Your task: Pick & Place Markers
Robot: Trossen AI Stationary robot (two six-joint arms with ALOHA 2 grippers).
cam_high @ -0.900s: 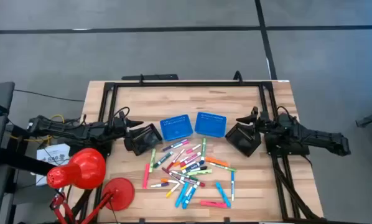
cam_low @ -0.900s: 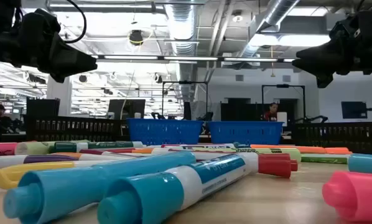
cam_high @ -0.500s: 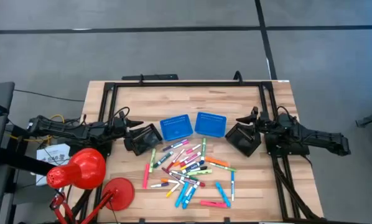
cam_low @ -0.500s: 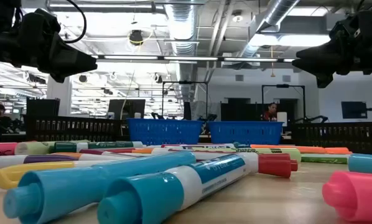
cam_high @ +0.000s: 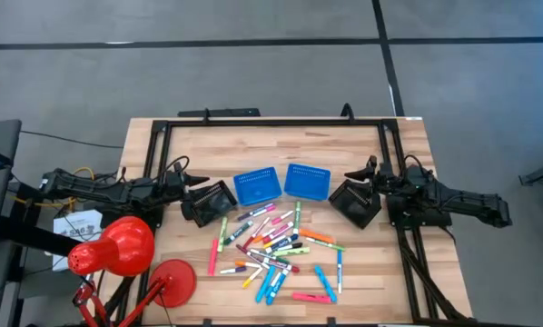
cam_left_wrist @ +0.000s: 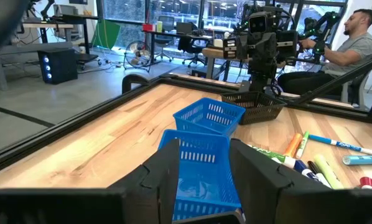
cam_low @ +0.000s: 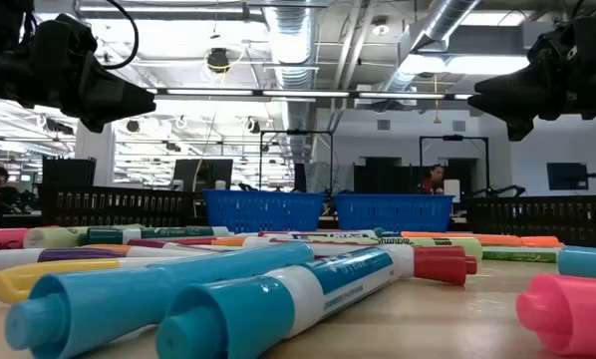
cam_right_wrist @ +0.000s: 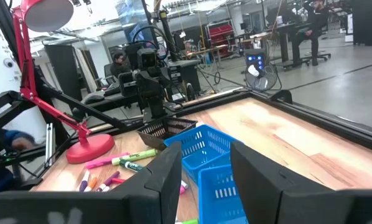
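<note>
The markers [cam_high: 273, 247] lie loose in a heap on the wooden table's middle and near part; they also fill the foreground of the low view [cam_low: 278, 289]. My left gripper [cam_high: 192, 186] hangs open above the table's left side, over a small black tray [cam_high: 210, 203]. My right gripper [cam_high: 367, 183] hangs open on the table's right side, over another black tray [cam_high: 356, 203]. In the left wrist view my left gripper [cam_left_wrist: 204, 174] holds nothing between its fingers. The same goes for my right gripper [cam_right_wrist: 204, 174] in the right wrist view. Both stand high above the table in the low view [cam_low: 109, 100] [cam_low: 497, 100].
Two blue perforated baskets [cam_high: 257, 185] [cam_high: 307, 181] stand side by side beyond the heap. A red desk lamp [cam_high: 117, 247] with its round base [cam_high: 172, 280] stands at the near left corner. A black frame [cam_high: 271, 122] borders the table. People sit in the room behind [cam_left_wrist: 354, 43].
</note>
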